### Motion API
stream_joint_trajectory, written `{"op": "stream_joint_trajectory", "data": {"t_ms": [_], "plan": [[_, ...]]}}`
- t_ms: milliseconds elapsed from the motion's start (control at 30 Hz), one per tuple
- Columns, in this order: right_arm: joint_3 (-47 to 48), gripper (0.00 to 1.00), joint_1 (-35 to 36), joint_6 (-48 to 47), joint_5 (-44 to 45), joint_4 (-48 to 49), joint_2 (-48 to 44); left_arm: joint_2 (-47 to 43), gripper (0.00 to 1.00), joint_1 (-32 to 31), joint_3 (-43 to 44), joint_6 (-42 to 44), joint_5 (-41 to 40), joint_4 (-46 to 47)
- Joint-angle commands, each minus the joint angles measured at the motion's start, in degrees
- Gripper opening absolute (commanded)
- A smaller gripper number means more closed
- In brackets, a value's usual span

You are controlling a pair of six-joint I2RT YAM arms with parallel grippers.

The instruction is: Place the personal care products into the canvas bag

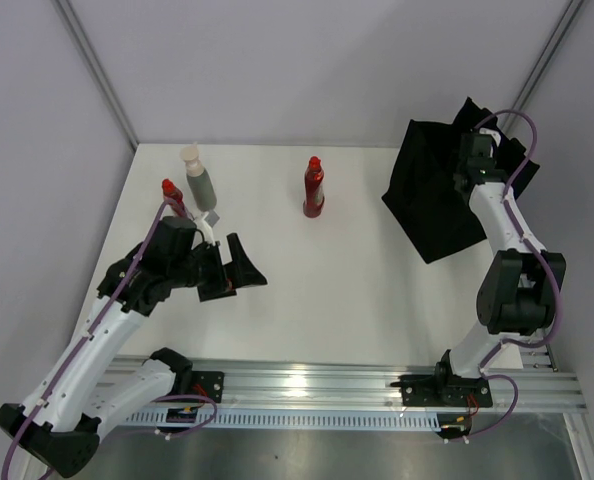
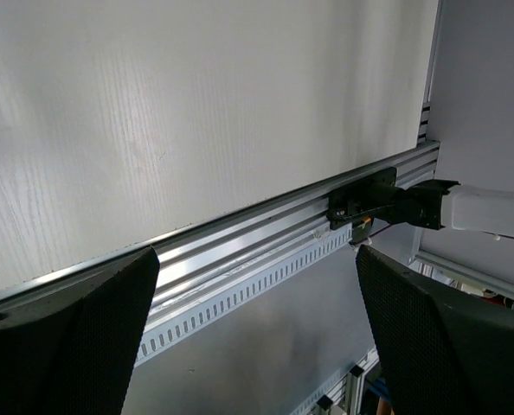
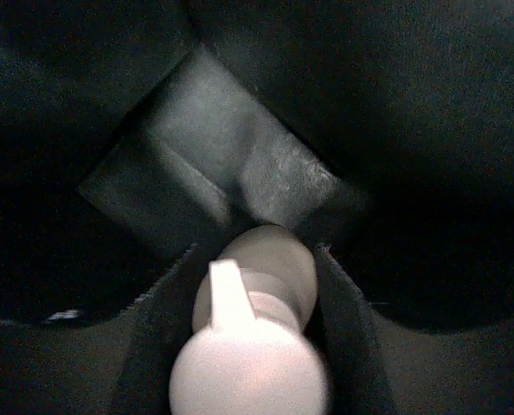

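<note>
The black canvas bag point(image 1: 437, 200) stands at the back right of the table. My right arm's wrist point(image 1: 477, 152) reaches down into its open top, so the fingers are hidden in the top view. In the right wrist view my right gripper point(image 3: 255, 337) is opening around the beige bottle point(image 3: 257, 346), inside the bag above its dark bottom point(image 3: 214, 173). The all-red bottle point(image 1: 314, 188) stands at the back middle. The grey-green bottle with a cream cap point(image 1: 197, 180) and the smaller red-capped bottle point(image 1: 171, 196) stand at the back left. My left gripper point(image 1: 234, 270) is open and empty, just in front of those two.
The left wrist view shows the white table top point(image 2: 196, 112), the aluminium rail point(image 2: 240, 251) at its front edge and the right arm's base point(image 2: 387, 203). Grey walls close in the table at the back and sides.
</note>
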Motion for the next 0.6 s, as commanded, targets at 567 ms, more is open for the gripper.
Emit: {"op": "stream_joint_trajectory", "data": {"t_ms": [567], "plan": [[17.0,0.65,0.3,3.3,-9.7,-7.8,-14.1,-3.0,0.99,-0.3,1.5,-0.4,-0.8,-0.7]]}}
